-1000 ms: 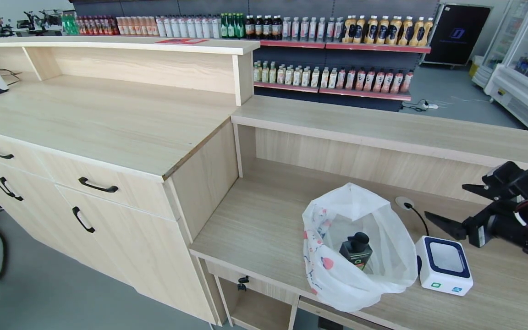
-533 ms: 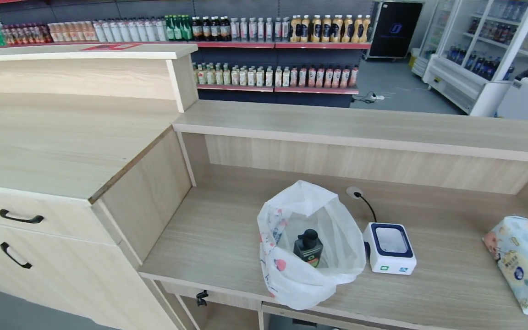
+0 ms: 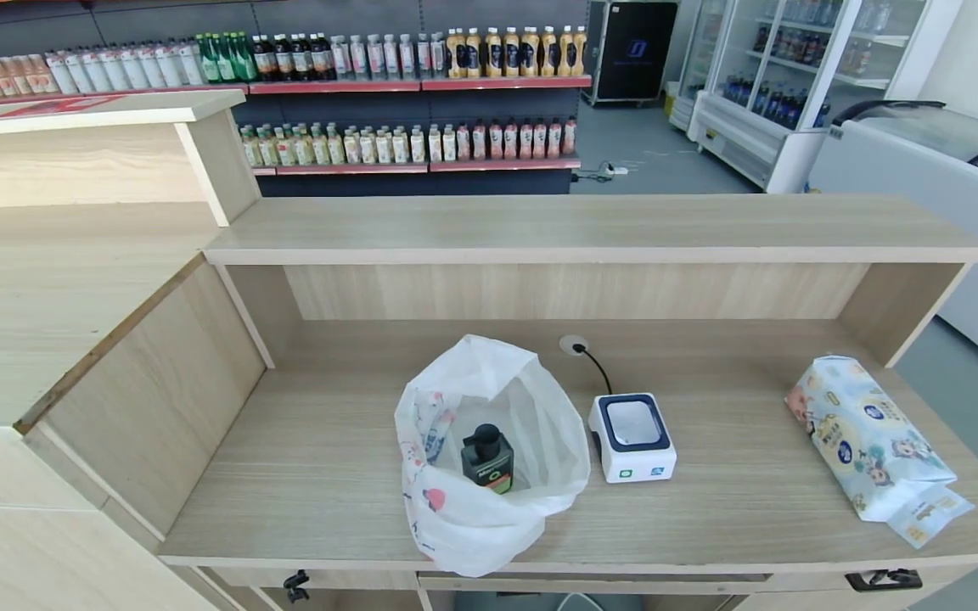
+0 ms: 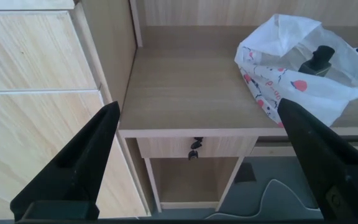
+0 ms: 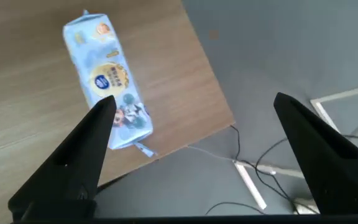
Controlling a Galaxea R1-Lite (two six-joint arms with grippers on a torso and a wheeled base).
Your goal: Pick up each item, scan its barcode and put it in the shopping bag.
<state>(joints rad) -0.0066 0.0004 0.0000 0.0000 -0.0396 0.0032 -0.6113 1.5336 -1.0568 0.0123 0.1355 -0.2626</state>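
Observation:
A white shopping bag (image 3: 463,509) stands open on the low wooden counter (image 3: 328,458), with a black bottle (image 3: 487,458) upright inside it. Just right of the bag sits the white barcode scanner (image 3: 632,437). A patterned tissue pack (image 3: 867,445) lies at the counter's right end. My left gripper (image 4: 197,168) is open, held in front of and above the counter's left front corner, with the bag (image 4: 297,68) and bottle (image 4: 319,59) beyond it. My right gripper (image 5: 197,168) is open and holds nothing, off the counter's end, with the tissue pack (image 5: 107,93) near one finger.
A raised ledge (image 3: 591,225) runs along the back of the counter and a taller cabinet (image 3: 47,305) walls its left side. The scanner's cable (image 3: 595,367) runs to a grommet. Shelves of bottles (image 3: 404,140) and a freezer (image 3: 922,170) stand behind.
The head camera has swung right, so bag and scanner sit further left in the picture and the tissue pack has come into view. The right arm has left the head view.

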